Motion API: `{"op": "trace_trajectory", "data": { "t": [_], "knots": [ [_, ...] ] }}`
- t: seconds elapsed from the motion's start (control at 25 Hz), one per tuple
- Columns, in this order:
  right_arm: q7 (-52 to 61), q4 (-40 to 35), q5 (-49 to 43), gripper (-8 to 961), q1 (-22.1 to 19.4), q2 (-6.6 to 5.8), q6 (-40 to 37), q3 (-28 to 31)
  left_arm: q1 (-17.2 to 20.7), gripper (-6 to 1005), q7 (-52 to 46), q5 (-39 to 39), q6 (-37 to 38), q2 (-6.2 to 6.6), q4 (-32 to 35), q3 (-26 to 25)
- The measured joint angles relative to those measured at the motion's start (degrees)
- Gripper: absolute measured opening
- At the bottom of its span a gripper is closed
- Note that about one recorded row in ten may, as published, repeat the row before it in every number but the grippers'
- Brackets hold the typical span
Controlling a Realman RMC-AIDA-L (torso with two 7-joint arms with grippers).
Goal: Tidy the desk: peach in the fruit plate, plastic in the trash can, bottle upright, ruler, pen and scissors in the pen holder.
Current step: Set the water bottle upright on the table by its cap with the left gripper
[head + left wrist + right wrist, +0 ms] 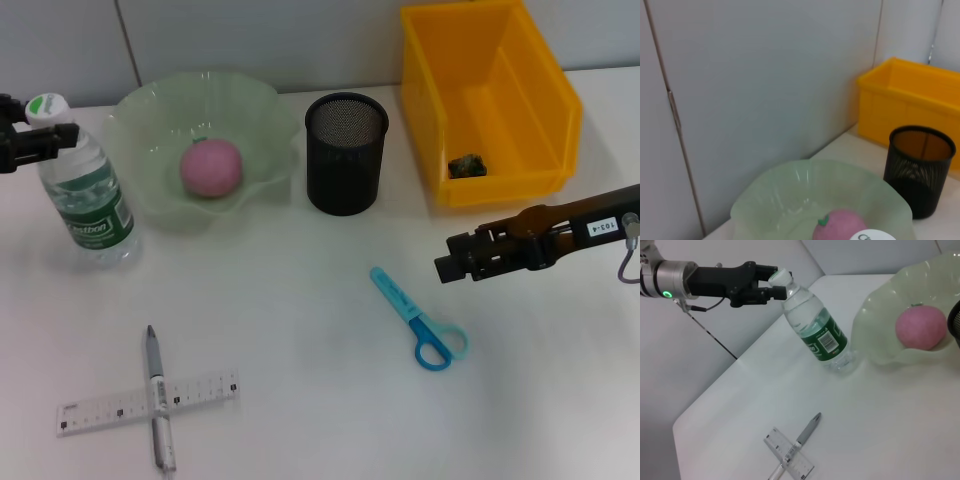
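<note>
The clear water bottle (88, 190) stands upright at the left; it also shows in the right wrist view (815, 330). My left gripper (58, 138) is closed around its neck just under the white cap (780, 276). The pink peach (211, 167) lies in the green fruit plate (150, 110). The crumpled plastic (466, 166) lies in the yellow bin (500, 60). The blue scissors (418, 318) lie flat in front of the black mesh pen holder (345, 153). My right gripper (450, 268) hovers just right of the scissors. The pen (158, 400) lies across the ruler (100, 410) at the front left.
A grey partition wall (300, 40) runs along the back of the white table (300, 400). The plate, the pen holder and the bin stand in a row along it. In the right wrist view the table's left edge (705, 400) shows beyond the pen and the ruler.
</note>
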Motion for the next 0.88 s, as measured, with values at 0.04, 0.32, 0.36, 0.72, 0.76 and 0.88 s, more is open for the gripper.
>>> {"op": "trace_trajectory", "data": {
  "t": [0.04,0.32,0.36,0.72,0.76,0.88],
  "knots": [
    [0.01,-0.02,0.02,732,0.24,-0.12,-0.01,0.0,0.12,438,0.05,-0.48,-0.03,-0.02,-0.09,-0.03],
    [0.11,-0.01,0.04,732,0.71,-0.33,-0.1,-0.03,0.94,438,0.56,-2.36,-0.12,0.16,-1.31,0.09],
    [0.12,-0.03,0.03,732,0.73,-0.34,-0.11,-0.02,0.94,438,0.56,-2.36,-0.12,0.16,-1.31,0.09],
    [0.12,-0.05,0.03,732,0.88,-0.38,-0.1,-0.02,1.43,438,2.05,-2.38,-1.14,0.0,-2.9,0.62],
    [0.12,-0.05,0.03,732,0.88,-0.38,-0.1,-0.02,1.43,438,2.05,-2.38,-1.14,0.0,-2.9,0.62],
    [0.12,0.04,0.03,732,0.95,-0.38,-0.07,-0.02,1.5,438,2.88,-2.38,-1.24,-0.37,-2.96,0.69]
  ]
}}
